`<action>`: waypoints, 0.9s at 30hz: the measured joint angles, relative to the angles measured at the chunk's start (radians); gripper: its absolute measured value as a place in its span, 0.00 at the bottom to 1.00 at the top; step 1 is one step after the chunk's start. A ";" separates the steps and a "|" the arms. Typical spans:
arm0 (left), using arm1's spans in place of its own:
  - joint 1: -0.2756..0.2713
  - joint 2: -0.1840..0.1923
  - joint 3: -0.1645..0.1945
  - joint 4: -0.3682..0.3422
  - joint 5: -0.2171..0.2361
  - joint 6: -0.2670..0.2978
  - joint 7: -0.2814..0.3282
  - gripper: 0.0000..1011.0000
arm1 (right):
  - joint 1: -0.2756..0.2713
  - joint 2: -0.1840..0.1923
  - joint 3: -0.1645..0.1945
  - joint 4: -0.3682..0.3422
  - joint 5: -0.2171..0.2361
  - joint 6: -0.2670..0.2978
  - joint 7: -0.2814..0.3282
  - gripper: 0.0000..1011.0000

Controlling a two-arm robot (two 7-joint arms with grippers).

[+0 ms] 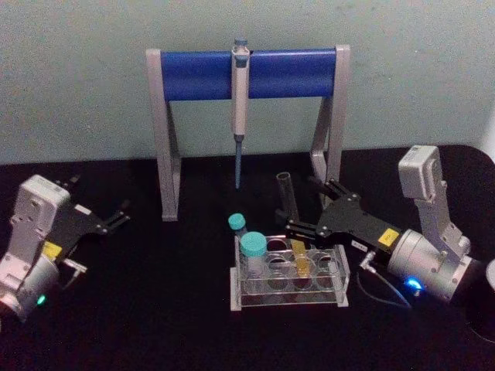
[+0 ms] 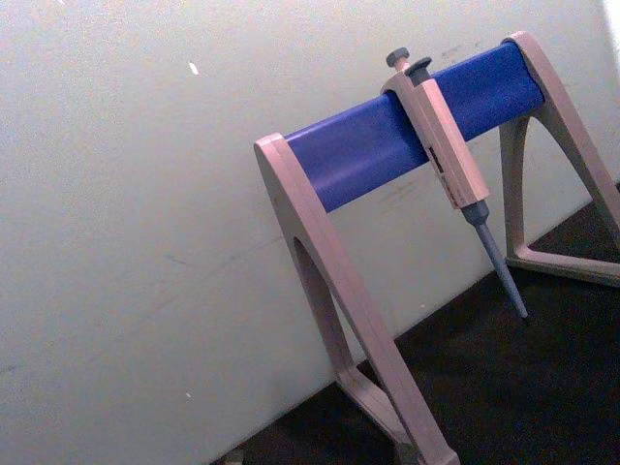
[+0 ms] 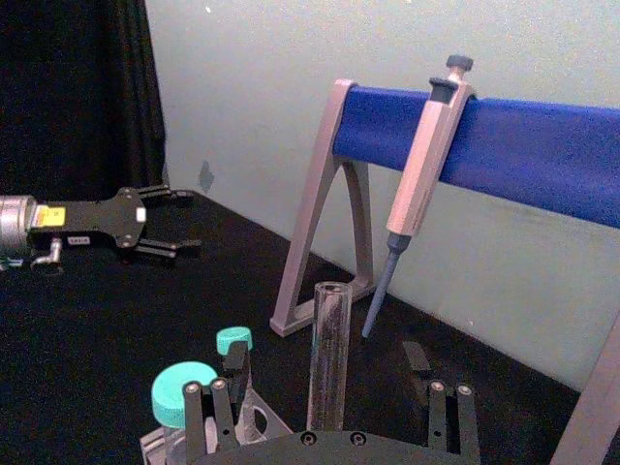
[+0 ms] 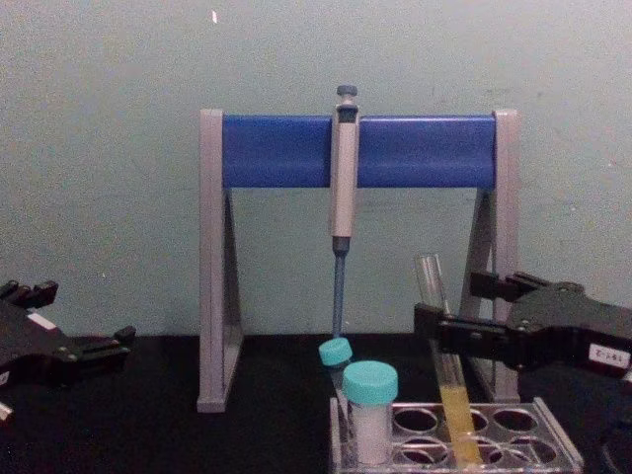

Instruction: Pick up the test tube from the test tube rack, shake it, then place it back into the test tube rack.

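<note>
From the head, we see the test tube [image 1: 288, 193], clear glass with yellow liquid low down, leaning in the test tube rack [image 1: 288, 300] toward the desk's left edge, beside two teal-capped vials [image 1: 253, 249]. From the right wrist, the right gripper [image 3: 325, 360] gapes wide around the tube, clear of the glass. From the chest, the left gripper [image 4: 79, 316] sits parted at the desk's left edge.

No legible text, number or sign anywhere.
</note>
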 joint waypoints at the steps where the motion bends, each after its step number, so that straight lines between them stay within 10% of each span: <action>1: 0.000 0.000 0.000 0.000 0.000 0.000 0.000 0.99 | 0.004 -0.003 0.000 0.003 -0.005 0.010 0.000 0.99; 27: 0.000 0.000 0.000 0.000 0.000 0.000 0.000 0.99 | 0.049 -0.027 -0.009 0.035 -0.037 0.104 0.018 0.99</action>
